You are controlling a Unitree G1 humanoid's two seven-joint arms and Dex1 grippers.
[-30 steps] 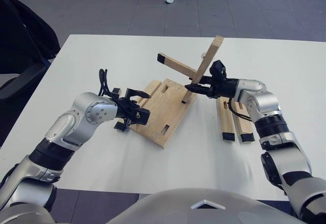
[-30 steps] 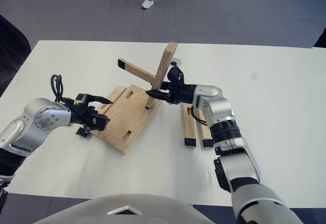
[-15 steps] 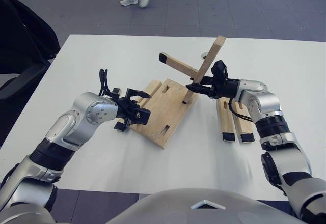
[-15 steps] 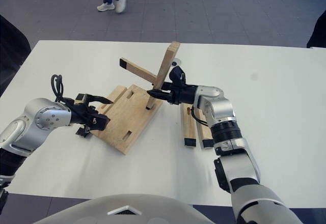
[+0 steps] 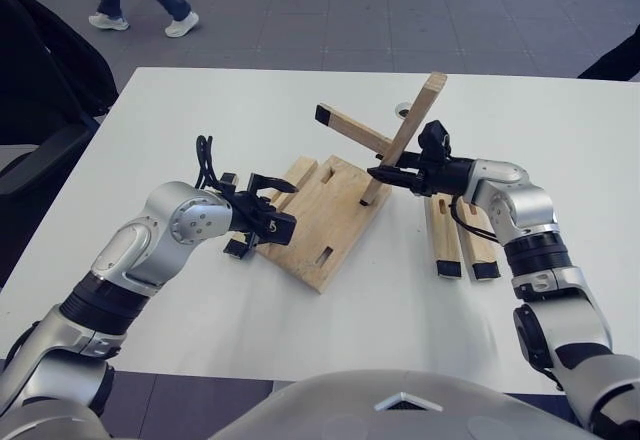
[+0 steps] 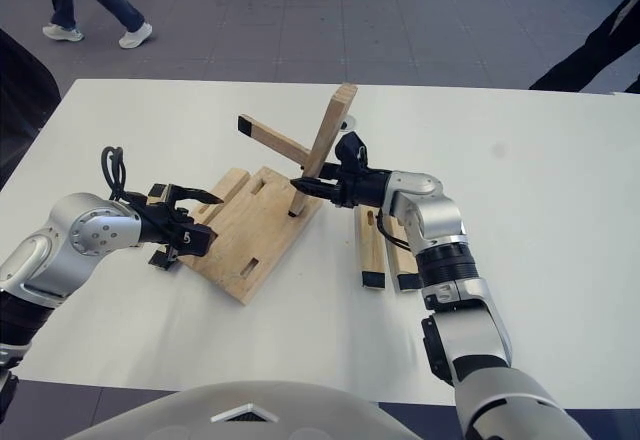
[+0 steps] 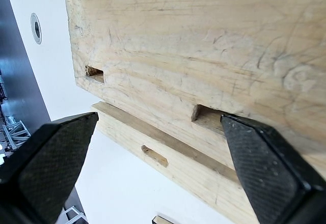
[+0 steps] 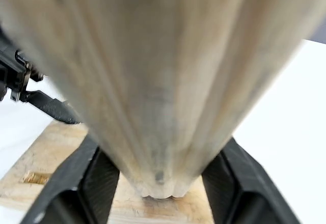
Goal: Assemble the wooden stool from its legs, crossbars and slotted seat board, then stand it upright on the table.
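The left gripper (image 5: 283, 205) hovers at the left edge of the board (image 5: 320, 210), jaws wide apart and gripping nothing; the wrist view shows both fingers spread with the board's face between them. The board lies tilted near the middle of the table (image 5: 200, 110), its left side propped on a slotted piece (image 7: 168, 152) underneath. Several of its slots are open and unfilled.

At the board's right edge stands 1 leg (image 5: 410, 125), leaning, with its lower end touching the board at or beside a slot. Whether it has entered the slot I cannot tell. 1 black-tipped crossbar (image 5: 350, 128) is already plugged into this leg and juts up to the left. The right gripper (image 5: 378, 173) is clamped around the leg low down, just above the board.

Further right, 2 legs (image 5: 440, 238) lie side by side on the table, untouched.

My judgement: the job is early. 1 leg-and-crossbar joint is made, and that leg is being set into the board. Seating it, fitting the other legs and crossbars, and turning the stool upright are all left.
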